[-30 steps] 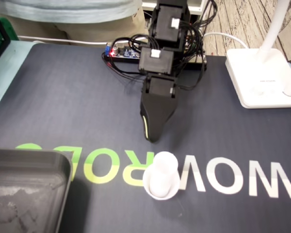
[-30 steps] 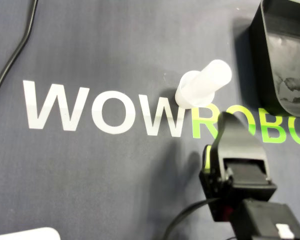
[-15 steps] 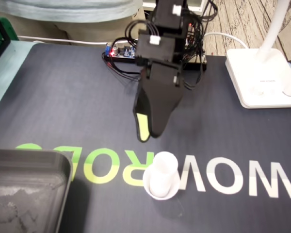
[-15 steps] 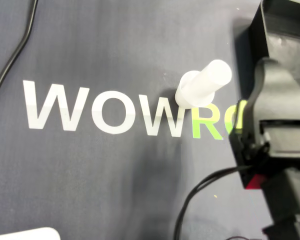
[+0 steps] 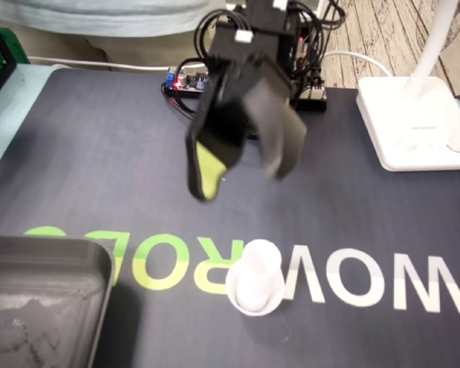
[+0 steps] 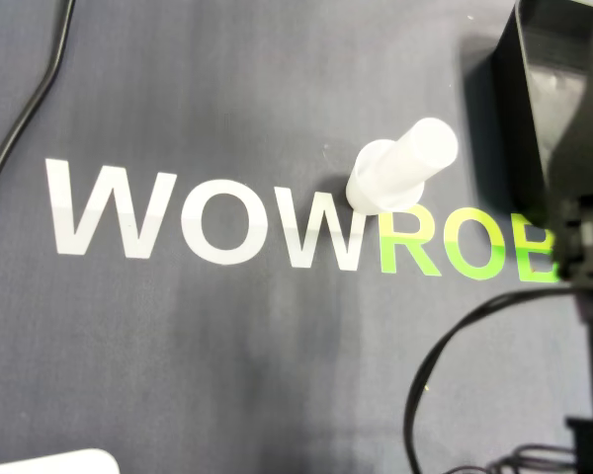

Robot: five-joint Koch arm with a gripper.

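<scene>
A small white cup-like piece stands upright on the dark mat, on the printed lettering; the overhead view shows the white piece above the letters. My gripper hangs in the air behind the piece, well above the mat and apart from it. Its jaws are part open: one black finger with a green pad on the left and a plain black finger on the right, nothing between them. In the overhead view only a part of the arm shows at the right edge.
A black tray sits at the front left in the fixed view, and the same tray is at the upper right overhead. A white lamp base stands at the right. A circuit board with wires lies behind the arm. A black cable crosses the mat.
The gripper has risen off the mat, swung towards the tray side and stayed part open. The white piece has not moved.
</scene>
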